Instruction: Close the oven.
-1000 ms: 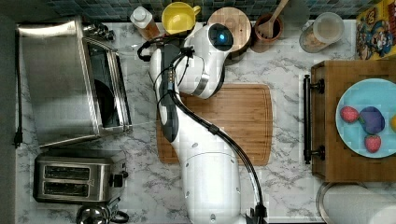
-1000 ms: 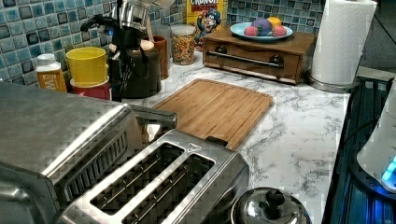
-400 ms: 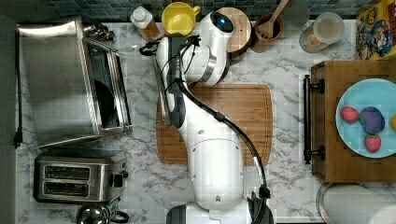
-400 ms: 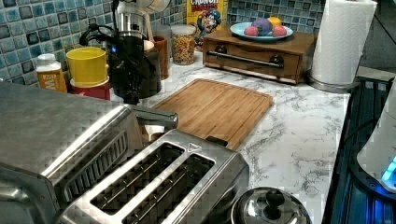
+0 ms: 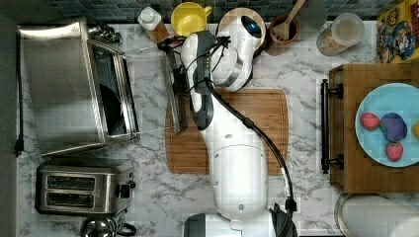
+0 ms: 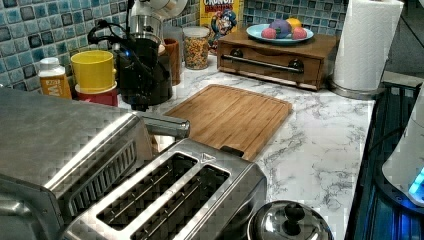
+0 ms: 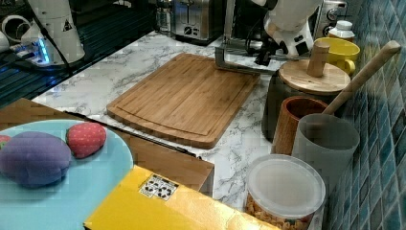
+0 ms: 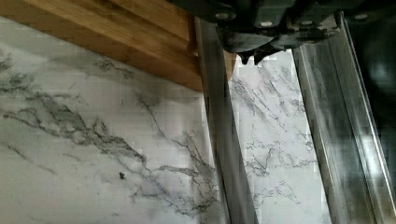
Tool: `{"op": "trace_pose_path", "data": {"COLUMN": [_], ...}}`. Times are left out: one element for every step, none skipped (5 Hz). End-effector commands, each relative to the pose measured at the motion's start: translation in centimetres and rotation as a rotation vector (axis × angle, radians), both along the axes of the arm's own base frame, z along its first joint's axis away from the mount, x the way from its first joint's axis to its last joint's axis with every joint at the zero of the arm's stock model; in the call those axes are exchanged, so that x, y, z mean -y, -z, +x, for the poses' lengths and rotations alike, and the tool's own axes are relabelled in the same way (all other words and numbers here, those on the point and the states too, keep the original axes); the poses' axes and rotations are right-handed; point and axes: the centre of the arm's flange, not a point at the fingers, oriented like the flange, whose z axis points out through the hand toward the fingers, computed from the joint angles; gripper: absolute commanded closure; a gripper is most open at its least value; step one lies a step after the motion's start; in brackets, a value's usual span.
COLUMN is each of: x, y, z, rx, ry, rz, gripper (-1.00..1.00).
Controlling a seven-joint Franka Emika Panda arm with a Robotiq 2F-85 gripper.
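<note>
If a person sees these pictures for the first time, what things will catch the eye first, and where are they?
The white arm reaches across the cutting board in the middle of the top view, its claw at the bar handle of the oven's dropped glass door. The open oven fills the top view's left, with a toaster below it. At the top view's right, a blue plate with toy fruit stands on a wooden box.

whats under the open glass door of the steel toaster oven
Through the glass door of the steel toaster oven, white marble countertop shows; its bar handle overlaps the wooden cutting board.
</note>
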Motion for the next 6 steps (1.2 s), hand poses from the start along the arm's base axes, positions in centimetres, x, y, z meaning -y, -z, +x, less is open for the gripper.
{"op": "trace_pose_path", "data": {"x": [-16.1,-20.7,-24.8,-28.8,-31.4,-31.0], "y": [-18.9,-22.3,-24.0,-23.5,-23.2,-26.8], "z": [-3.9,-6.9,-8.8,-10.7,-12.8,-13.4], "rx": [0.308,0.383,0.437,0.455,0.594,0.653], "ry": [-0.223,-0.298,-0.365,-0.448,-0.409,-0.309], "rz": [0.113,0.120,0.055,-0.034,-0.235,-0.256], "gripper": [1.00,1.00,1.00,1.00,1.00,1.00]}}
